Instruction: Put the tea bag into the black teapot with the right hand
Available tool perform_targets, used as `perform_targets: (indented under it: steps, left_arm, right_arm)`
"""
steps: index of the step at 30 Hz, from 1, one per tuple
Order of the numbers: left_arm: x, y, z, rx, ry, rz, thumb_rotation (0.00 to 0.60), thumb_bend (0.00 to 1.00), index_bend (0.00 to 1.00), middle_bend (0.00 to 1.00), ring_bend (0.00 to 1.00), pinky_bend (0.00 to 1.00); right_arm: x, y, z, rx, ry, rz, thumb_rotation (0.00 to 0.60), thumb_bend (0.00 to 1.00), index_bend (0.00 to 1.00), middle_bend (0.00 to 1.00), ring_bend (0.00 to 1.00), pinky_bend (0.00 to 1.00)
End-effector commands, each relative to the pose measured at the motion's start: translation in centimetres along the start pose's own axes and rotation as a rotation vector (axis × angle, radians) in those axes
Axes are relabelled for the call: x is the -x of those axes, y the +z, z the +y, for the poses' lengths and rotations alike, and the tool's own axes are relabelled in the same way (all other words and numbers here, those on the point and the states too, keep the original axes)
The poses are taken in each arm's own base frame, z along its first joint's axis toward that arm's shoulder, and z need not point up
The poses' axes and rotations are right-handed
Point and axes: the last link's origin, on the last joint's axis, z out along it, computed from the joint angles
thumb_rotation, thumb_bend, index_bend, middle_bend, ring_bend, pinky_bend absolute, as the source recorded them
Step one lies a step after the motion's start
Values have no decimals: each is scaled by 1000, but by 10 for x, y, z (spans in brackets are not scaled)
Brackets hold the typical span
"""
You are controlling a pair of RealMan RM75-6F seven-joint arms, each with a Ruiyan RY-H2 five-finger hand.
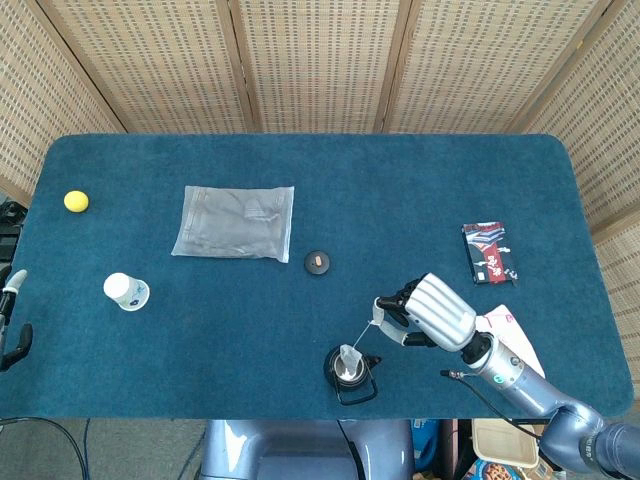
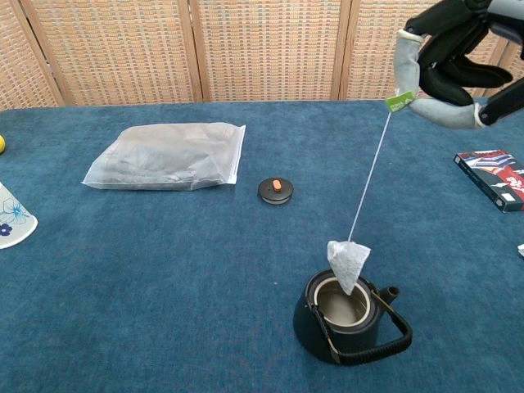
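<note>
the blue table [image 1: 300,160] fills the room's middle, with a clear plastic bag [image 1: 235,222] lying far left of centre. the right hand [image 1: 432,312] hangs above the near right part, its fingers [image 2: 407,61] curled in and pinching the green tag of the string. the black teapot [image 2: 350,318] sits at the near edge, open-mouthed (its small lid [image 2: 276,190] lies well apart, toward the middle). the tea bag [image 2: 348,264] dangles from the slanting string, its lower tip right at the pot's opening. the left hand [image 1: 12,320] barely shows at the far left edge; i cannot tell how its fingers lie.
</note>
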Motion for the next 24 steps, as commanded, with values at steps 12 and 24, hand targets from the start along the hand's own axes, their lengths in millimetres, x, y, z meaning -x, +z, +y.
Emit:
perform_targets:
  steps: [12,24]
  left_arm:
    - [-1,-1,0,0,-2,8,600,538,30,0,0,0]
    - [-1,-1,-1,-2,-2,6,600,538,30,0,0,0]
  right_arm:
    - [6,-10,-16,-38,30,-44,600,677,683,879,908,935]
    - [14,-14,-19,-40,60,-65,600,677,683,878,908,935]
